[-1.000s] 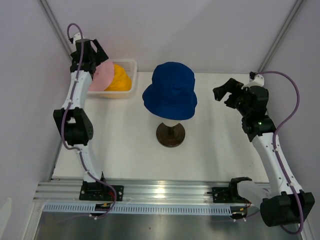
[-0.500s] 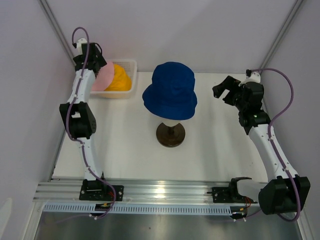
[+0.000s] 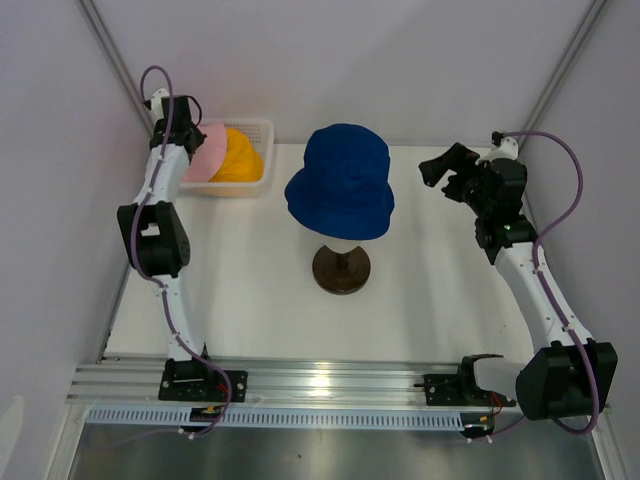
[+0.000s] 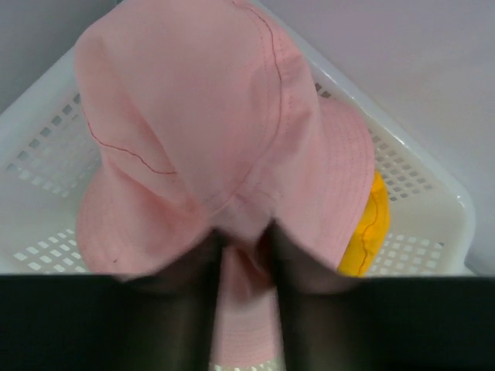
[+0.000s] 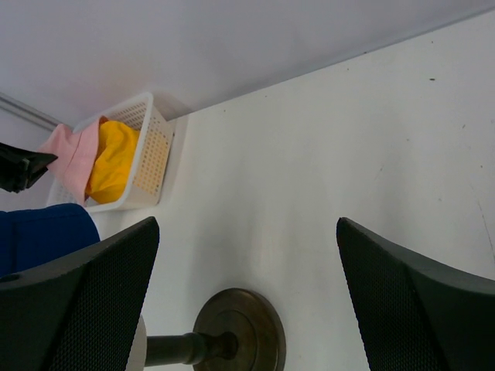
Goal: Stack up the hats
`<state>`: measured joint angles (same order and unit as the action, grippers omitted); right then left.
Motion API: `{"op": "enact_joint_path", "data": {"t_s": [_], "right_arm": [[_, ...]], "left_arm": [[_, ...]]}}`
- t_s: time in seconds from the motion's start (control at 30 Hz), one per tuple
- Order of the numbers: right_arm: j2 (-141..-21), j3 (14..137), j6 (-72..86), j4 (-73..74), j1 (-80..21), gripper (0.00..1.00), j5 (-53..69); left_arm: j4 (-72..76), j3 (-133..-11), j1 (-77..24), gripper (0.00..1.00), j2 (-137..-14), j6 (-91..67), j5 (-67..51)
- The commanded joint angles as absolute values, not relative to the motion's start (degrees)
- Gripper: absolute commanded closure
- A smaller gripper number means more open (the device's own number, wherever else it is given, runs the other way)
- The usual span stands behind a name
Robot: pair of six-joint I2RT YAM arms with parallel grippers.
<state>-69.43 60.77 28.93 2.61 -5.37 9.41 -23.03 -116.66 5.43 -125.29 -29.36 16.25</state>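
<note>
At the far left corner of the white table point(image 3: 240, 290) we see the left gripper point(image 4: 244, 238) pinching the pink bucket hat point(image 4: 201, 116) at the mesh basket point(image 4: 433, 209), the right gripper point(image 5: 246, 228) spread and empty.

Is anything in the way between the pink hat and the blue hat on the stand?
Nothing visible. The left pincer pinches the pink hat at the basket, and the table from there to the dark blue hat is bare.
</note>
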Motion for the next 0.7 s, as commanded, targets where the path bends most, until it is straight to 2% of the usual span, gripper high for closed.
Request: {"op": "enact_joint_path", "data": {"t_s": [0.0, 0.03, 0.07, 0.27, 0.4, 0.67], "right_arm": [[-68.9, 62.9, 30.6, -1.7, -5.2, 0.01, 10.4], [-68.6, 62.8, 30.8, -2.2, -5.2, 0.00, 10.7], [-68.4, 62.3, 31.1, -2.7, -5.1, 0.01, 11.0], [-68.1, 62.5, 32.2, -4.5, -5.1, 0.00, 12.0], [-68.6, 66.6, 35.2, -2.0, -4.9, 0.00, 8.4], [-67.1, 72.6, 37.5, -3.5, -4.9, 0.01, 13.0]], "left_arm": [[-20.6, -115.9, 6.9, 0.86, -124.3, -31.9, 14.2], [-18.7, -115.1, 6.9, 0.96, -122.9, -32.3, 13.7], [-17.6, -114.4, 7.3, 0.99, -121.9, -32.4, 12.9], [-12.6, -113.1, 7.6, 0.99, -113.7, -29.6, 0.0], [-16.4, -117.4, 7.5, 0.99, -108.3, -29.8, -11.4], [-27.0, -128.6, 3.3, 0.99, -97.9, -24.0, -28.9]]}}
